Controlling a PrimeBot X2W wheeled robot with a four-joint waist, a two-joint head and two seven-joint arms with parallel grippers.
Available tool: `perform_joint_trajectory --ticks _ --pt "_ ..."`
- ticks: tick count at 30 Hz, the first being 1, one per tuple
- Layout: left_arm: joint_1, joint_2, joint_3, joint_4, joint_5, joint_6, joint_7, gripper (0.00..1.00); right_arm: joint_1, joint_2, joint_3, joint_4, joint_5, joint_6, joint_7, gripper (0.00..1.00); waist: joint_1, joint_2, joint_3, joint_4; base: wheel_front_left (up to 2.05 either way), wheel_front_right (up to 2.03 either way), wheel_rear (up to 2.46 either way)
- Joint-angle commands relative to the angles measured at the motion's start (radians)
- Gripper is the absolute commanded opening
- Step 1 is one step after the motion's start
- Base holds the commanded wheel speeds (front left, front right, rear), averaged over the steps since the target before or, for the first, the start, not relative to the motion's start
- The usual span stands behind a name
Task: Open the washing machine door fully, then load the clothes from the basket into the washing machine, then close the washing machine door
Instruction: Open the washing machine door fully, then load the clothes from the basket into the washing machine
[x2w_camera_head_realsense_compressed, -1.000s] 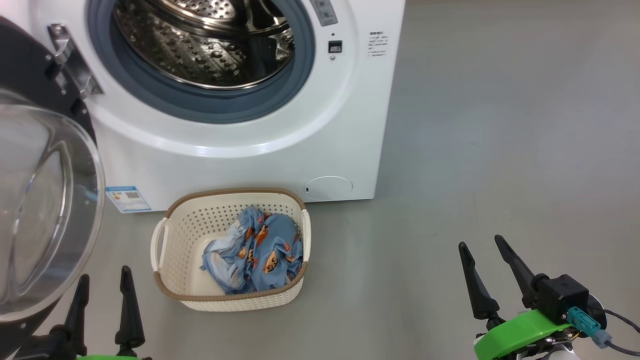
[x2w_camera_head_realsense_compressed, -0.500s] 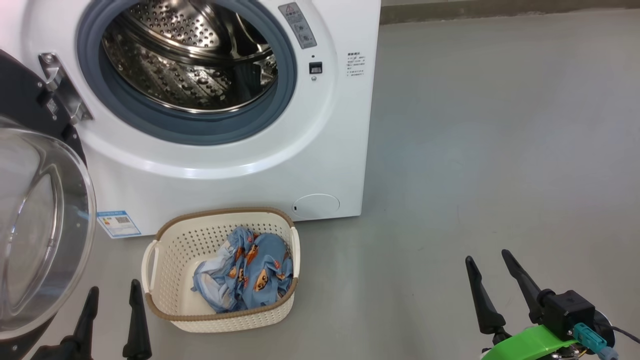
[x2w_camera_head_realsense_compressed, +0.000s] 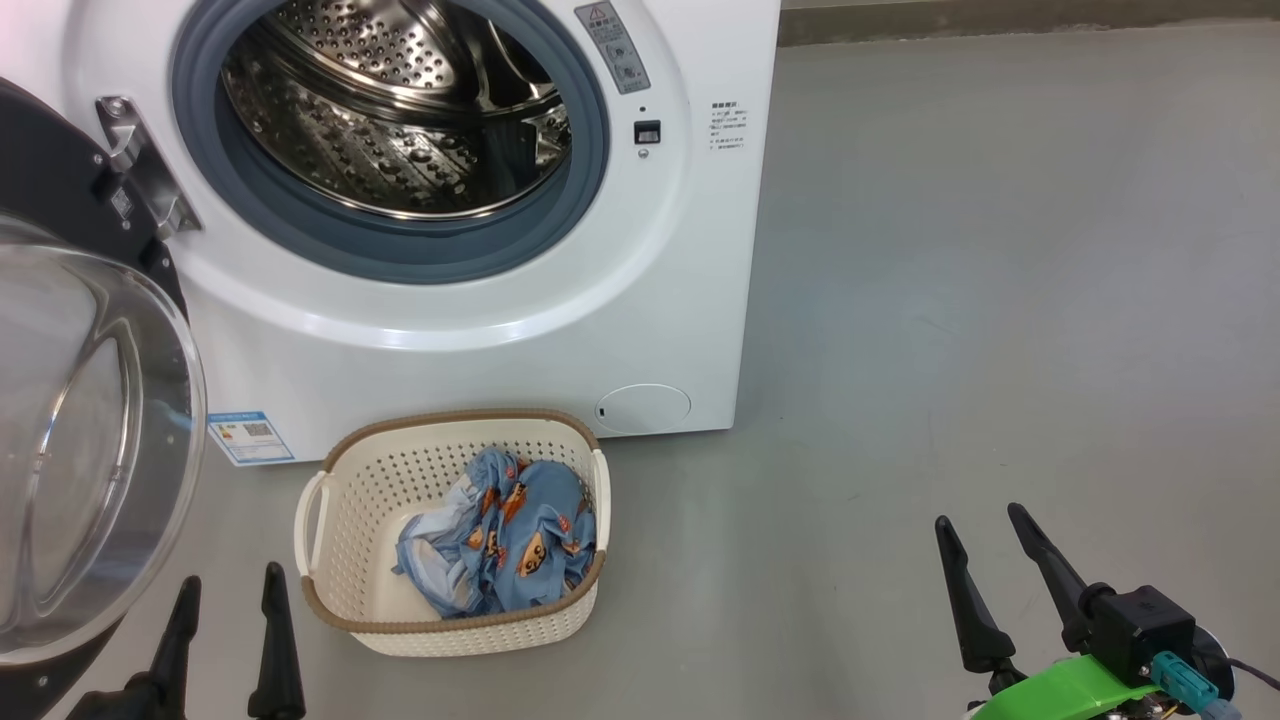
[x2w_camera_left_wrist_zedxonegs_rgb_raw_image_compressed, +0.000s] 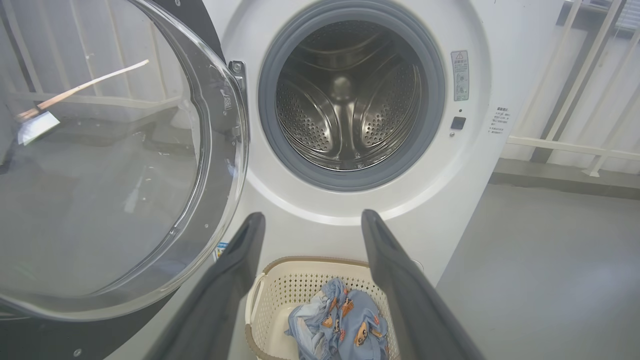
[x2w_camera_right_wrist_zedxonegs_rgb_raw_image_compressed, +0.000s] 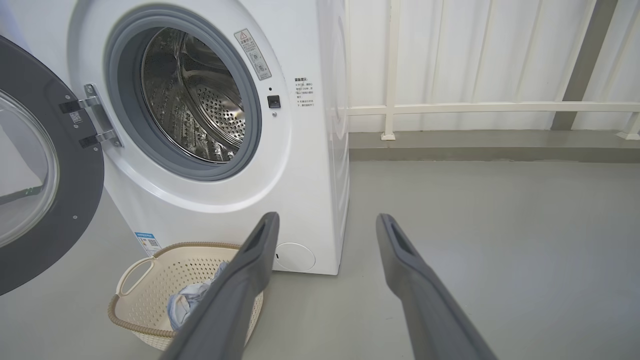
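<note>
The white washing machine (x2w_camera_head_realsense_compressed: 480, 340) stands with its steel drum (x2w_camera_head_realsense_compressed: 400, 110) exposed. Its black washing machine door (x2w_camera_head_realsense_compressed: 80, 440) with the clear glass bowl is swung wide open to the left. In front of the machine the cream basket (x2w_camera_head_realsense_compressed: 340, 520) sits on the floor holding the blue bear-print clothes (x2w_camera_head_realsense_compressed: 510, 540). My left gripper (x2w_camera_head_realsense_compressed: 228, 585) is open, low at the basket's left. My right gripper (x2w_camera_head_realsense_compressed: 985, 525) is open over bare floor, far right of the basket. The left wrist view looks at the drum (x2w_camera_left_wrist_zedxonegs_rgb_raw_image_compressed: 350, 95), the door (x2w_camera_left_wrist_zedxonegs_rgb_raw_image_compressed: 100, 165) and the clothes (x2w_camera_left_wrist_zedxonegs_rgb_raw_image_compressed: 345, 325).
Grey floor (x2w_camera_head_realsense_compressed: 1000, 250) stretches to the right of the machine. A white railing and wall (x2w_camera_right_wrist_zedxonegs_rgb_raw_image_compressed: 475, 107) stand behind it with a low kerb. A round flap (x2w_camera_head_realsense_compressed: 643, 408) and a blue label (x2w_camera_head_realsense_compressed: 250, 436) mark the machine's lower front.
The head view has shifted, first upward in the scene then slightly left, so machine and basket sit differently in frame. Both grippers stay open and nothing in the scene has moved.
</note>
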Motion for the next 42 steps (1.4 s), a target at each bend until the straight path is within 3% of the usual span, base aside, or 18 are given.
perform_joint_trajectory --ticks 1,24,42 --pt "-0.016 0.016 0.030 -0.018 0.006 -0.001 -0.004 1.00 -0.014 0.000 0.023 -0.024 -0.011 0.002 -0.012 1.00 0.0000 -0.0001 0.000 0.001 0.00 0.00 0.00" --pt "-0.034 0.016 0.043 -0.015 0.035 -0.003 -0.004 1.00 -0.023 0.000 0.028 -0.009 0.005 0.002 -0.012 1.00 0.0000 -0.0001 0.014 0.007 0.07 -0.04 -0.02" --pt "-0.057 0.016 0.074 -0.005 0.019 -0.001 -0.004 1.00 -0.028 0.000 0.032 0.005 0.016 0.002 -0.012 1.00 0.0000 -0.0001 0.022 0.013 1.77 -1.49 -0.28"
